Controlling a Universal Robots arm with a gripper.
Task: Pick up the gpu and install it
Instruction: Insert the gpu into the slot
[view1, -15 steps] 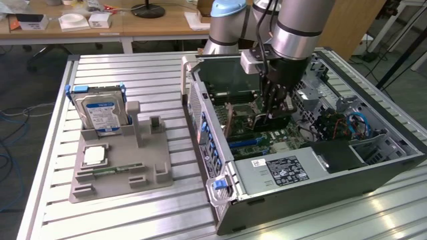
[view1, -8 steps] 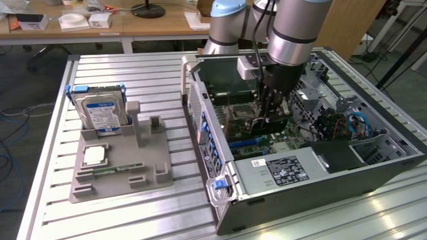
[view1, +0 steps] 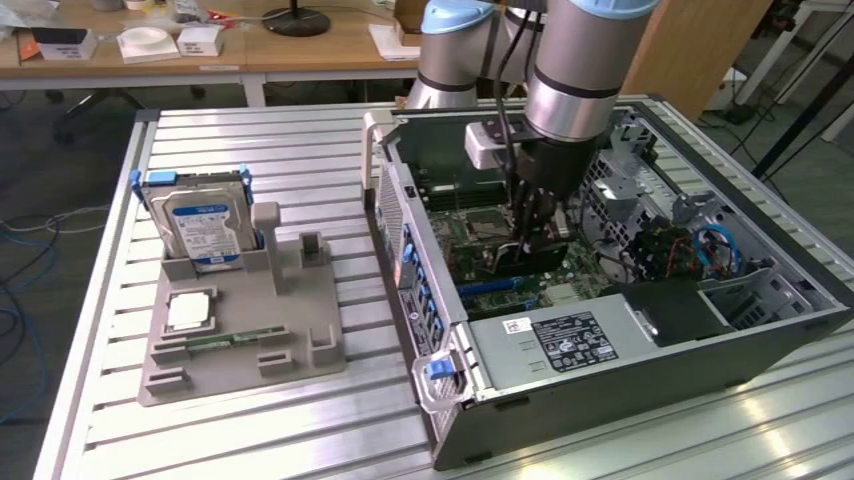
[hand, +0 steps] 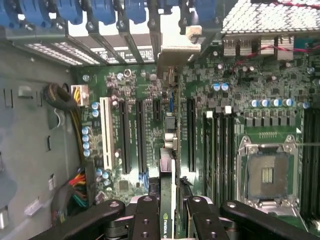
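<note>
A slatted metal table (view1: 267, 430) carries an open computer case (view1: 747, 350) lying on its side, with the green motherboard (hand: 125, 100) facing up inside. The arm (view1: 574, 70) reaches down into the case. Its end effector (hand: 170, 207) is clamped on the gpu (hand: 168, 175), which stands edge-on between the black fingers (hand: 146, 220), over the expansion slots (hand: 191, 135). Whether it touches them cannot be told.

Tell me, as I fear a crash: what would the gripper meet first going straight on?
Holding the gpu edge-on, the gripper points at the motherboard; the card's edge would probably touch its slots first, though depth is unclear.
</note>
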